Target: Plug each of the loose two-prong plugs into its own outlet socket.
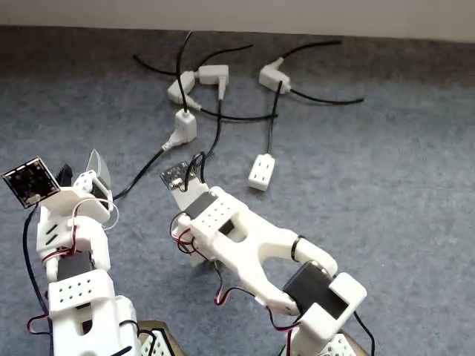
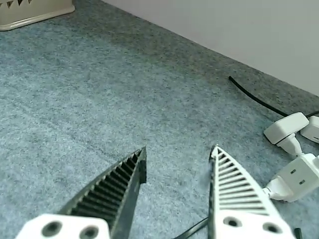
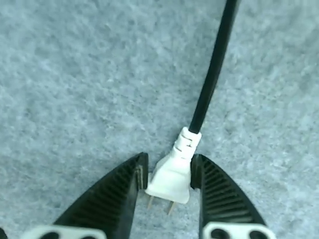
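A white two-prong plug on a black cord lies on the grey carpet, prongs toward the camera. My right gripper is part open around it, one finger on each side. In the high view this gripper sits mid-floor with the cord running away from it. White outlet sockets lie beyond: one just ahead, another to the right. My left gripper is open above bare carpet and holds nothing. A socket block lies beside it, and in the high view that gripper stands at the left.
More white plug and socket pieces lie with tangled black cords at the far side. A cream basket stands at the carpet's far corner. A pale wall borders the carpet.
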You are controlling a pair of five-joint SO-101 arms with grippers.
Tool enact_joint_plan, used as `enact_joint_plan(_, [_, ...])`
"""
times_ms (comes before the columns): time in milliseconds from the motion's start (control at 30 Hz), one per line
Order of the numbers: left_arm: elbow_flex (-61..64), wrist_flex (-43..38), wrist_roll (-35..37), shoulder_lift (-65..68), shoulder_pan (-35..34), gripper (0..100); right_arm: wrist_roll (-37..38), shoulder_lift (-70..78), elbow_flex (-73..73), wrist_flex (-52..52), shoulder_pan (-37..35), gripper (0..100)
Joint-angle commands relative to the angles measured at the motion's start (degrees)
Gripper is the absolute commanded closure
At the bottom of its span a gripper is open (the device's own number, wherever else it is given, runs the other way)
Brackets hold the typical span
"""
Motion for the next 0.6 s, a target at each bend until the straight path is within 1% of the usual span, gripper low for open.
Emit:
enact_joint_plan(0, [-0.3,-1.6,0.3,-0.3,1.5,79,-0.4,2.2,-2.8,1.5,1.8,92.8])
enact_joint_plan(67, [-0.3,-1.6,0.3,-0.3,1.5,79,-0.3,2.2,-3.2,1.5,2.9,99.6])
enact_joint_plan(167, [-0.3,-1.6,0.3,-0.3,1.5,79,-0.3,2.2,-3.2,1.5,3.4,96.5])
enact_joint_plan(300, [-0.3,-1.6,0.3,-0.3,1.5,79,-0.2,2.1,-4.8,3.2,3.5,96.4])
enact_joint_plan(433, [-0.3,-1.6,0.3,-0.3,1.7,79,-0.2,2.1,-11.0,8.0,6.9,96.4])
enact_joint_plan(567, [-0.7,-1.6,0.1,-0.3,5.5,79,0.7,2.1,-21.2,13.1,11.6,96.4])
